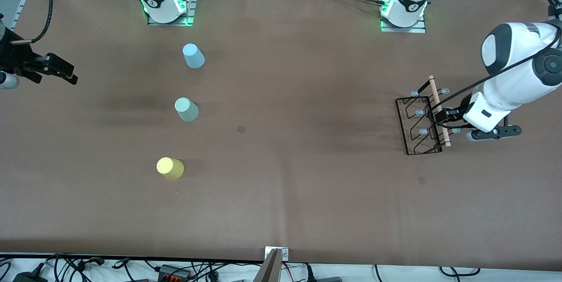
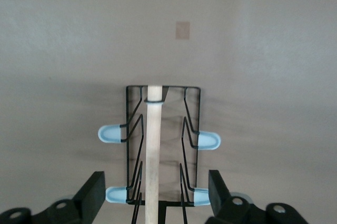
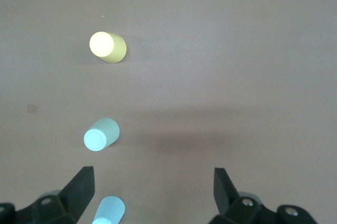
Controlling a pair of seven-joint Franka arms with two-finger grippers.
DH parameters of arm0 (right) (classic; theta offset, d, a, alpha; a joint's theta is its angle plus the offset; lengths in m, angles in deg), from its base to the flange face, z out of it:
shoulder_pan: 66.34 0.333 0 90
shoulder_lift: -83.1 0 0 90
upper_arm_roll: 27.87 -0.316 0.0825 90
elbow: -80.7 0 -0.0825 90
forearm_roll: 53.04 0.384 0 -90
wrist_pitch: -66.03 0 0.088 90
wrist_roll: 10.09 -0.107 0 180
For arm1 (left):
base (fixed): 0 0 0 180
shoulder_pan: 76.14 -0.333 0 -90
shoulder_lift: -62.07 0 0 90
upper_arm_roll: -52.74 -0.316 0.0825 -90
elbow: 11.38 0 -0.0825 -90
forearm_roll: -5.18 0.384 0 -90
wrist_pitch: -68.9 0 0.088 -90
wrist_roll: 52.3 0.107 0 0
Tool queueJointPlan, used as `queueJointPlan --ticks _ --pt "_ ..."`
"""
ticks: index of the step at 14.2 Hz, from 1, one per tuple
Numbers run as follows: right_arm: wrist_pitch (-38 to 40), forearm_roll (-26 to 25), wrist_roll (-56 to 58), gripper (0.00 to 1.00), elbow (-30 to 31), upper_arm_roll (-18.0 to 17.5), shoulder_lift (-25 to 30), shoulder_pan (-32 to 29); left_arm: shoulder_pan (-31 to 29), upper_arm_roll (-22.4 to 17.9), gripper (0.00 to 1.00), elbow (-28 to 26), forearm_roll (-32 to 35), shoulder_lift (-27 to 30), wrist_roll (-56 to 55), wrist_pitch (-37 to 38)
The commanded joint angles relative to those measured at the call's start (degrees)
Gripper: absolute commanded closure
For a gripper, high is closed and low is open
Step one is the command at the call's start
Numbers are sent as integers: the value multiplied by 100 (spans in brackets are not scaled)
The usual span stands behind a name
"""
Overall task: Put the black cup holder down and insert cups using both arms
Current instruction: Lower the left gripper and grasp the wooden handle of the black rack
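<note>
- The black cup holder point(image 1: 419, 124) stands on the table point(image 1: 281, 194) toward the left arm's end, its wooden rod handle point(image 1: 439, 110) on top and its pale pegs point(image 2: 109, 134) sticking out to either side.
- The left gripper point(image 1: 440, 116) is at the handle, with the rod running between its fingers point(image 2: 90, 195). In the left wrist view the jaws stand wide on either side of the rod and touch nothing, so the holder is not gripped.
- Risk: the rod sits closer to one finger than the other. If the jaws close like this, the nearer finger would likely push the rod first and tilt or slide the light wire frame.
- Risk: a grip away from the rod's middle could let the holder swing or tip when lifted.
- The three cups sit well apart from the holder toward the right arm's end: the light blue cup point(image 1: 193, 56) farthest from the front camera, the pale green cup point(image 1: 186, 109) in the middle, the yellow cup point(image 1: 170, 168) nearest.
- The right gripper point(image 1: 52, 70) waits with its jaws wide and empty, over the table edge at its own end.
- Risk: a holder set down crooked or too far from the cups would make each insertion a long, awkward reach.
</note>
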Motion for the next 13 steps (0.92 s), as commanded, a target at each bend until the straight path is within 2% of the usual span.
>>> queueJointPlan --ticks 1,5,8,10,13 --pt "-8 -72 52 0 104 -40 115 -43 -64 22 15 -597 74 263 122 -301" --pt "-17 -72 52 0 104 -40 107 -43 -64 40 38 -844 74 342 87 -345" --pt "9 -81 61 0 104 -40 107 -43 -72 31 62 -871 65 334 69 -345" --pt "1 -81 61 0 104 -40 107 -43 -72 40 70 -879 65 325 43 -345" --pt "1 -81 61 0 104 -40 107 -43 -72 40 71 -993 65 325 43 -372"
